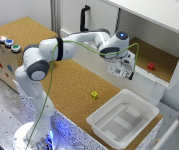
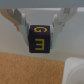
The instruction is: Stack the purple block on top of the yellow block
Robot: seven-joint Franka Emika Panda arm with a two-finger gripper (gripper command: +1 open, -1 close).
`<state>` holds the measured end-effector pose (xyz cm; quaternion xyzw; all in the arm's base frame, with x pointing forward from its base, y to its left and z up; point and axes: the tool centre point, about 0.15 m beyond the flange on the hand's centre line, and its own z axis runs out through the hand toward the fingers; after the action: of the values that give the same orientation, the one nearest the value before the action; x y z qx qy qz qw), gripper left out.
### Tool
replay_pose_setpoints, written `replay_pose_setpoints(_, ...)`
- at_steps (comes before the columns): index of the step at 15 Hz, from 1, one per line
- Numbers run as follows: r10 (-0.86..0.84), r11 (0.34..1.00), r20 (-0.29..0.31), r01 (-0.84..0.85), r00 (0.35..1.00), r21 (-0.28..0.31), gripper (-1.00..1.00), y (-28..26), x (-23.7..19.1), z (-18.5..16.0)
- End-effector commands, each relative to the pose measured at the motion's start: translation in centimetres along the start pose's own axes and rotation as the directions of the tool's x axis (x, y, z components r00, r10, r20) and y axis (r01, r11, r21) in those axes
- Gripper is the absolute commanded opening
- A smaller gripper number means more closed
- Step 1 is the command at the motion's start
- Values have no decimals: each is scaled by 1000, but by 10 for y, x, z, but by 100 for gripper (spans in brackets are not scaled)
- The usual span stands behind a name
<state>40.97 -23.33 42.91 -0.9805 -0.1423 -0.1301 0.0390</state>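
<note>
Wrist view, nearest first: hand (image 2: 42, 31) closed on the purple block (image 2: 42, 40), one finger (image 2: 22, 24) on each side face, block pinched square between them and hanging clear of the cork surface (image 2: 30, 67) below. Yellow letters show on the dark face. Block looks like a small rigid cube, light, hard-edged, probably wood or plastic; no give expected under the pads. Flat opposite faces are the right hold, and that is what the hand has. Smooth sides could slip if the grip loosens, but weight is trivial, so risk looks low.

Exterior view, near to far: white tray (image 1: 123, 118) at the front edge, nothing seen in it. Just behind and toward the exterior view's left, the yellow block (image 1: 94, 94) sits alone on the cork surface, upright, dark mark on its face, well apart from everything. It is tiny and will tip or slide easily if nudged, so the placement should come straight down and centred, with a gentle release.

Farther back the hand (image 1: 123, 70) hangs in the air above the surface, well off from the yellow block, toward the exterior view's right of it. The purple block is too small and blurred to make out in this view. Behind that, a red cube (image 1: 151, 66) sits inside the open shelf compartment; not part of the job.
</note>
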Motion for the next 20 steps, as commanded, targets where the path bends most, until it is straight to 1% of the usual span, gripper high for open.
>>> replay_pose_setpoints(1, -27, 992, 94, 38, 995, -119, -100, -53, -29, 42)
replay_pose_setpoints(2, 4, 993, 101, 8, 995, -119, -100, -61, -29, 43)
replay_pose_setpoints(3, 62, 997, 103, -56, 993, -56, -100, -67, -29, 46)
replay_pose_setpoints(4, 120, 992, 108, -116, 987, -47, -100, -72, -30, 49)
replay_pose_setpoints(5, 157, 987, 127, -152, 979, -52, -100, -80, -32, 55)
replay_pose_setpoints(7, 157, 985, 164, -141, 974, -105, -100, -90, -40, 67)
replay_pose_setpoints(9, 132, 985, 184, -109, 974, -130, -100, -93, -48, 78)
replay_pose_setpoints(10, 105, 988, 184, -81, 977, -133, -100, -93, -51, 87)
replay_pose_setpoints(12, 65, 990, 157, -43, 986, -136, -100, -92, -56, 106)
replay_pose_setpoints(13, 49, 990, 126, -31, 991, -138, -100, -94, -55, 110)
replay_pose_setpoints(14, 35, 988, 115, -18, 993, -153, -100, -98, -55, 116)
replay_pose_setpoints(16, 54, 988, 93, -40, 994, -147, -100, -101, -54, 125)
replay_pose_setpoints(17, 57, 988, 90, -43, 994, -149, -100, -104, -54, 131)
replay_pose_setpoints(18, 93, 987, 108, -77, 990, -141, -100, -104, -55, 143)
replay_pose_setpoints(20, 86, 988, 90, -73, 992, -134, -100, -111, -56, 160)
